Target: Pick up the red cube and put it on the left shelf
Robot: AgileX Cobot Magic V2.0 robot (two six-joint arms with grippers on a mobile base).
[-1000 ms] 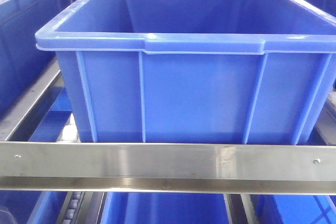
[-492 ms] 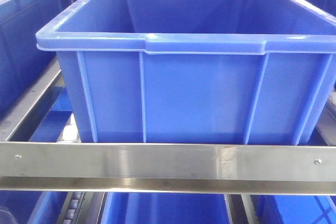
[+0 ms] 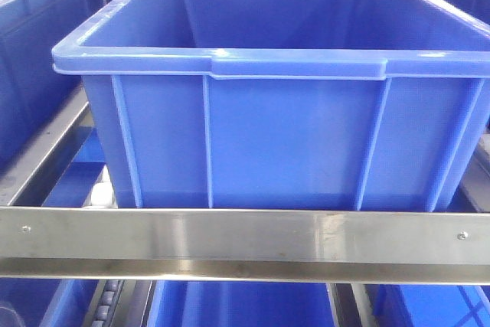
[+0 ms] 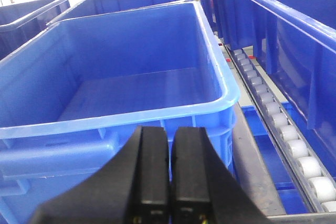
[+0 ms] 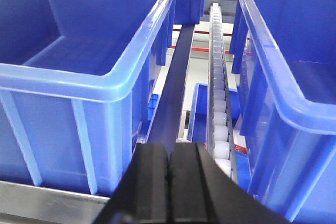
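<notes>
We see our left gripper [image 4: 170, 174] as two matte black, flat-faced fingers [image 4: 153, 169] with rounded tips, widening into sloped black shoulders below; small yellowish marks sit at their base. Our right gripper [image 5: 170, 182] looks alike: two black fingers [image 5: 186, 182] with ridged outer edges, flaring into a broad black body.

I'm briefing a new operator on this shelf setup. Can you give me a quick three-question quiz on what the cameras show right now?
1. True or false: the left gripper holds the red cube.
2. What lies inside the blue crate behind the front rail? A) red cube B) nothing visible C) blue cube
3. What runs between the crates in the right wrist view?

Key: 1 false, it is shut on nothing. 2 B. 3 a roller track.
</notes>
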